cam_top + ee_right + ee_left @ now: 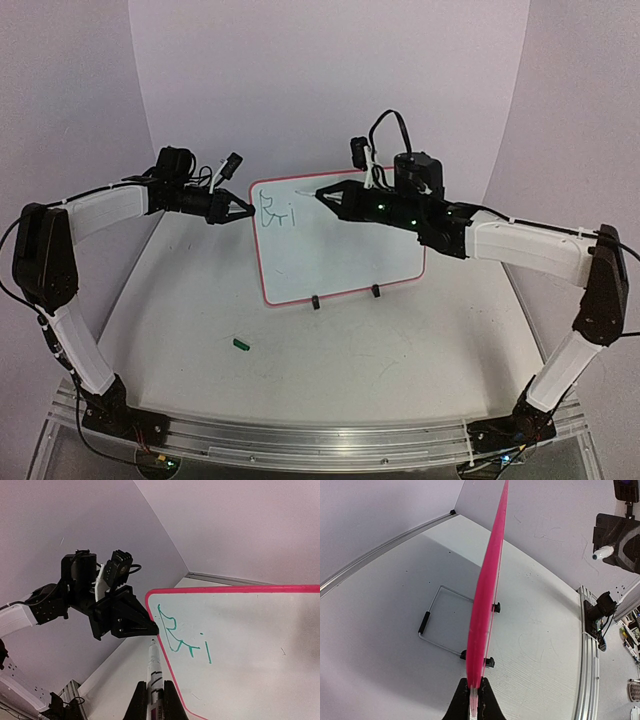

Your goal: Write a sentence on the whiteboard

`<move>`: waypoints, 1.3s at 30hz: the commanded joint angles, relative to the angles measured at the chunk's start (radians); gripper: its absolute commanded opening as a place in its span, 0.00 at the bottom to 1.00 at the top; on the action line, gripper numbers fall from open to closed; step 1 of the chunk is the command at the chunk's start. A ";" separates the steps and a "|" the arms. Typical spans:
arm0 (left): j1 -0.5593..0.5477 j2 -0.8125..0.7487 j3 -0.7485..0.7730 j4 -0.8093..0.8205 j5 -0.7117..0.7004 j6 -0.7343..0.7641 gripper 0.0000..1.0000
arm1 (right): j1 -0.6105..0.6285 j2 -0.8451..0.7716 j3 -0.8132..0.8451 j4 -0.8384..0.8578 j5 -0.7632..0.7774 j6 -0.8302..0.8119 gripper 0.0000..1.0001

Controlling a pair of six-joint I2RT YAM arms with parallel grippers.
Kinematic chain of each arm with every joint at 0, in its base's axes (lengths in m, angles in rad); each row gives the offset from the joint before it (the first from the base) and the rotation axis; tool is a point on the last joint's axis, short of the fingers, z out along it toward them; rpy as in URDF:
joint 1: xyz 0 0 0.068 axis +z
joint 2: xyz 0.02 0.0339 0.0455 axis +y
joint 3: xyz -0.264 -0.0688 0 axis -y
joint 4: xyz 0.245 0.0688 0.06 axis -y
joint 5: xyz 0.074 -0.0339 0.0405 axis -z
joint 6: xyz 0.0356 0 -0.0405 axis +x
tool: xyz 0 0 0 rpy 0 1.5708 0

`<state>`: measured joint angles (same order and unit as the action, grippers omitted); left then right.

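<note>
The whiteboard (345,250) stands upright on the table, white with a pink rim, and has green marks (275,213) near its upper left. The left wrist view shows the whiteboard (487,595) edge-on. My left gripper (245,210) is shut on the board's left edge, with its jaws (474,700) pinching the rim. My right gripper (154,700) is shut on a white marker (155,667). The marker tip points toward the board's upper left, close to the left gripper (145,625). I cannot tell whether the tip touches the whiteboard (250,650).
Two black clip feet (314,302) hold the board's lower edge. A small green cap (240,343) lies on the table in front of the board. A wire stand (440,622) lies flat behind the board. Grey walls close in the back and sides.
</note>
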<state>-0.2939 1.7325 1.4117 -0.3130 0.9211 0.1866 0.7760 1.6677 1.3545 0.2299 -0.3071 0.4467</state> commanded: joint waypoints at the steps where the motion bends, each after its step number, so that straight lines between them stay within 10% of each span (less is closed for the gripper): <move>1: -0.013 -0.037 0.004 -0.017 0.003 0.005 0.00 | -0.013 -0.018 -0.035 -0.026 -0.018 -0.019 0.00; 39: -0.014 -0.033 0.009 -0.021 0.003 0.011 0.00 | -0.066 0.183 0.067 0.033 0.049 0.053 0.00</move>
<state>-0.2943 1.7325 1.4117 -0.3130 0.9199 0.1867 0.7170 1.8313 1.3750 0.2230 -0.2852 0.4904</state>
